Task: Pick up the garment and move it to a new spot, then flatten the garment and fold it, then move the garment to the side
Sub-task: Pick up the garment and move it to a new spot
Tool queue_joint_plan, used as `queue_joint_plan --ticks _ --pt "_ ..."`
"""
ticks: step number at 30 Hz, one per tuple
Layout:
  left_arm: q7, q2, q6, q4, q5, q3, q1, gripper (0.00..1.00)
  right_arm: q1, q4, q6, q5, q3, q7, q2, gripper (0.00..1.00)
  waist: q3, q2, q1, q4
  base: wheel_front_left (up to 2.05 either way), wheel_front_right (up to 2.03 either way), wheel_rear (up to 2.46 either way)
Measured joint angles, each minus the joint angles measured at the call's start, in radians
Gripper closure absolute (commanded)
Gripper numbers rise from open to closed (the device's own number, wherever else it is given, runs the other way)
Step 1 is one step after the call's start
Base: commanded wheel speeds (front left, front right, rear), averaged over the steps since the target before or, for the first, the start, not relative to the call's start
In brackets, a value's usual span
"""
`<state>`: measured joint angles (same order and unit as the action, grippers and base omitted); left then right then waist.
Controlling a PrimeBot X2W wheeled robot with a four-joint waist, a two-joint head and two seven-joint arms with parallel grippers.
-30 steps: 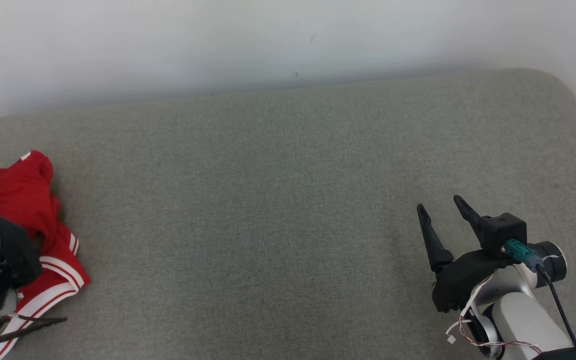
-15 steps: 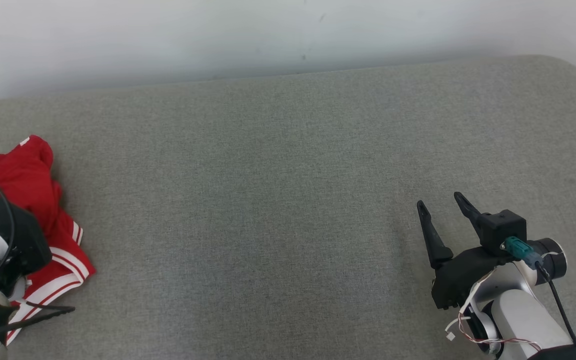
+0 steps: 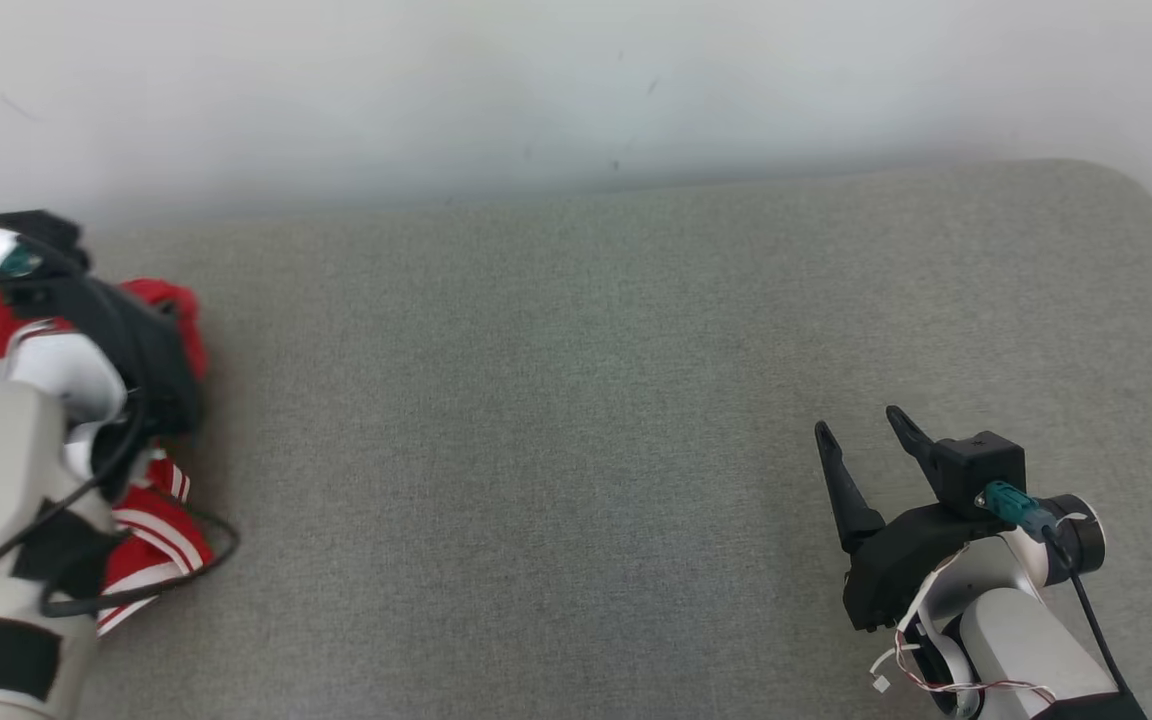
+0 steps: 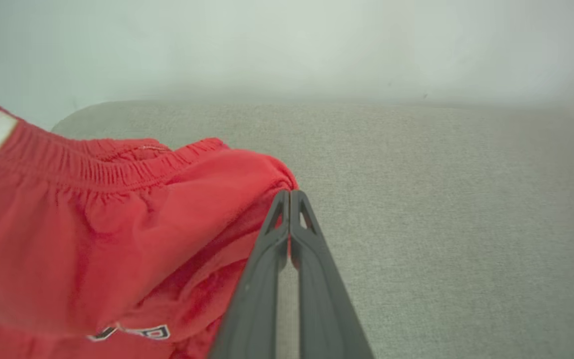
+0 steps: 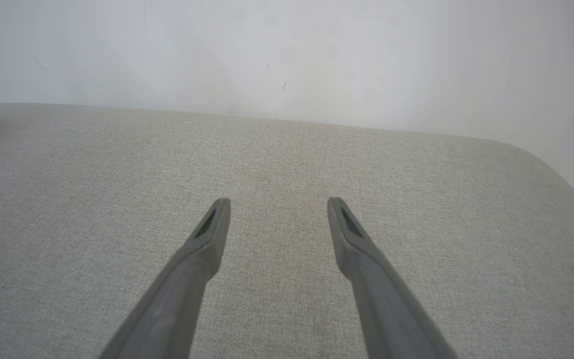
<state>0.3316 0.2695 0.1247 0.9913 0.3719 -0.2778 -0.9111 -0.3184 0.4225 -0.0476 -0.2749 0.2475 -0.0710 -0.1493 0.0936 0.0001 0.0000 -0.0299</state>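
Pinching a fold of the red garment [image 4: 117, 239] at the cushion's [image 3: 576, 400] left end, the left gripper [image 4: 289, 197] is closed; the right gripper [image 3: 856, 420] stands open, empty. The cloth seems soft and light; the waistband [image 4: 92, 159] probably gives a firmer hold.

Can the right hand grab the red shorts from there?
Probably not yet. The right hand hangs open over the cushion at the right; the shorts lie far off at the left. Nothing stands between, and the left hand looks shut on them.
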Motion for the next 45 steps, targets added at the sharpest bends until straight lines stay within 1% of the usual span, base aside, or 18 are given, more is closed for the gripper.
queue_joint_plan --ticks 5,10,12,14,19,22,25,27,32,36,38,43,45 --pt "-0.046 -0.051 0.0 -0.088 0.076 -0.114 0.012 1.0 0.003 0.031 0.001 -0.007 -0.008 -0.01 0.004 0.0 -0.029 0.0 0.0 -0.018 0.0 0.0 0.0" --pt "-0.086 -0.077 0.0 -0.191 0.164 -0.221 0.074 1.0 0.005 0.044 0.001 -0.016 -0.016 -0.024 0.005 0.0 -0.052 -0.0002 0.0 -0.051 0.0 0.0 0.0" --pt "-0.097 -0.085 0.0 -0.24 0.175 -0.276 0.092 1.0 0.007 0.052 0.001 -0.017 -0.019 -0.026 0.006 0.0 -0.059 -0.0001 0.0 -0.067 0.0 0.0 0.0" --pt "-0.113 -0.098 0.0 -0.295 0.208 -0.321 0.103 1.0 0.011 0.059 0.001 -0.026 -0.027 -0.032 0.005 0.0 -0.065 -0.0001 0.0 -0.084 0.0 0.0 0.0" --pt "-0.14 -0.142 0.0 -0.41 0.252 -0.438 0.15 1.0 0.045 0.066 -0.001 -0.033 -0.04 -0.045 0.005 0.0 -0.078 -0.0002 -0.0001 -0.125 0.0 0.0 0.0" --pt "-0.151 -0.173 0.0 -0.45 0.27 -0.504 0.187 1.0 0.056 0.07 -0.001 -0.042 -0.05 -0.053 0.003 0.0 -0.083 -0.0002 0.0 -0.146 0.0 0.0 0.0" --pt "-0.166 -0.204 0.0 -0.463 0.278 -0.555 0.222 1.0 0.071 0.074 -0.004 -0.05 -0.06 -0.061 -0.001 0.0 -0.085 -0.0002 -0.0001 -0.161 0.0 0.0 0.0" --pt "-0.171 -0.214 0.0 -0.457 0.289 -0.587 0.256 1.0 0.077 0.074 -0.005 -0.058 -0.065 -0.066 -0.003 0.0 -0.084 -0.0002 -0.0001 -0.165 0.0 0.0 0.0" --pt "-0.193 -0.213 0.0 -0.421 0.297 -0.648 0.346 1.0 0.083 0.077 -0.005 -0.058 -0.066 -0.071 -0.002 0.0 -0.079 -0.0002 0.0 -0.165 0.0 0.0 0.0" --pt "-0.212 -0.226 0.0 -0.422 0.324 -0.705 0.385 1.0 0.083 0.083 -0.005 -0.064 -0.071 -0.079 -0.002 0.0 -0.078 -0.0002 0.0 -0.158 0.0 0.0 0.0" --pt "-0.22 -0.227 0.0 -0.43 0.336 -0.744 0.395 1.0 0.083 0.085 -0.005 -0.065 -0.075 -0.08 -0.003 0.0 -0.08 -0.0002 0.0 -0.149 0.0 0.0 0.0" --pt "-0.246 -0.224 0.0 -0.449 0.346 -0.773 0.396 1.0 0.083 0.091 -0.005 -0.067 -0.079 -0.088 -0.007 0.0 -0.085 -0.0002 0.0 -0.136 0.0 0.0 0.0" --pt "-0.26 -0.218 0.0 -0.496 0.365 -0.807 0.395 1.0 0.083 0.094 -0.005 -0.068 -0.08 -0.088 -0.011 0.0 -0.088 -0.0001 0.0 -0.128 0.0 0.0 0.0"
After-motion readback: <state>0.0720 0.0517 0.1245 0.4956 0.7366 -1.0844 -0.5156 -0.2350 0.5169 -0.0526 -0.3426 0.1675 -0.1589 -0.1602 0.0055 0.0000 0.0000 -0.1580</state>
